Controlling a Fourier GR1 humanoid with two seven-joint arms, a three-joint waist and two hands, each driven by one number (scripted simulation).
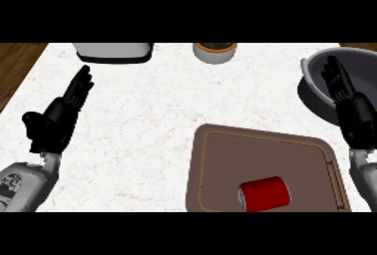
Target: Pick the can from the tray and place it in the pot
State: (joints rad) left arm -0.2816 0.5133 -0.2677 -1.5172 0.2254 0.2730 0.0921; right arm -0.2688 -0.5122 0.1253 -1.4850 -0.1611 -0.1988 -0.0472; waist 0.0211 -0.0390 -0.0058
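In the head view, my only feed, the red can (265,194) lies on its side on the brown tray (221,149), towards the tray's near edge, with its pale end turned to the view's left. I cannot make out any writing on it. The dark marks on the left forearm (16,185) are too small to read.

The left hand (55,122) is over the white marbled table (147,114) at the left, fingers straight and holding nothing. The right hand (353,107) is likewise open and in front of the grey pot (315,97) (its fingertips overlap the pot's inside from here).

At the far edge stand a white appliance (114,51) and a small round container (215,52) with dark contents. Wooden floor (16,64) shows beyond the table's left side.
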